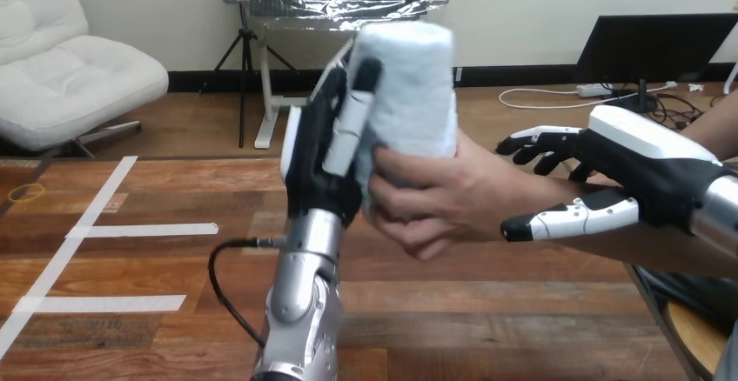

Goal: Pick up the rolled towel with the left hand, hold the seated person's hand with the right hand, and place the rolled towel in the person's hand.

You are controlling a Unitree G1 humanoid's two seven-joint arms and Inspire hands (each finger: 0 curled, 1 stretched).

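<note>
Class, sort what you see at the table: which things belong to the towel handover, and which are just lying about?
Belong to the job: rolled towel; left hand; right hand; person's hand.
Lying about: white tape strips; yellow ring, both on the table.

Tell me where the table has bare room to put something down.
Free: the table's left part around the white tape strips, and the near wood right of the left arm. Crowded: centre to right, where the left robot hand, rolled towel, person's hand and right robot hand cluster.
</note>
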